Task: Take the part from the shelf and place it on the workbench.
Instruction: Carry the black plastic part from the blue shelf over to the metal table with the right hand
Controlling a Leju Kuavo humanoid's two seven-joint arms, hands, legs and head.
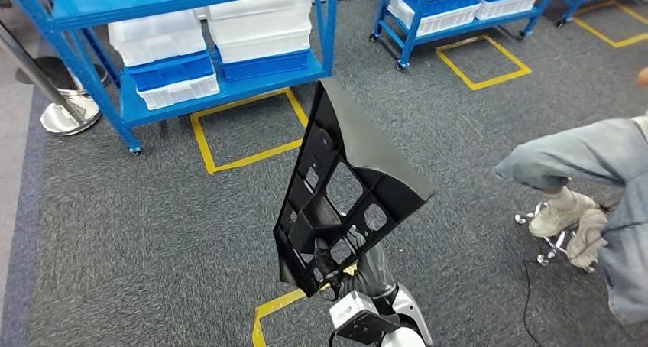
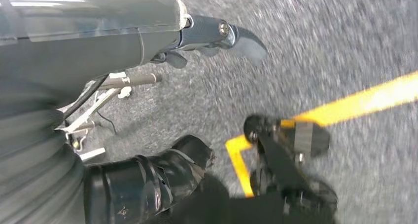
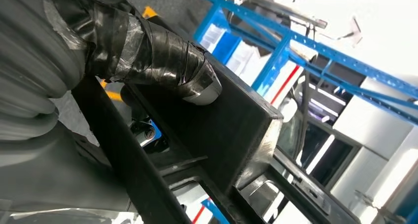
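Observation:
The part is a large black plastic panel, triangular, with ribs and cut-outs. It stands upright in mid-air over the grey carpet in the head view. My right hand grips it at its lower end, coming up from the bottom of the picture. In the right wrist view the taped thumb presses on a flat wall of the part. My left hand hangs beside my body over the carpet, holding nothing, thumb apart from the fingers.
A blue shelf with white and blue bins stands ahead at the left, a second one at the back right. A person sits at the right on a wheeled chair. Yellow floor marks and a chrome post base lie around.

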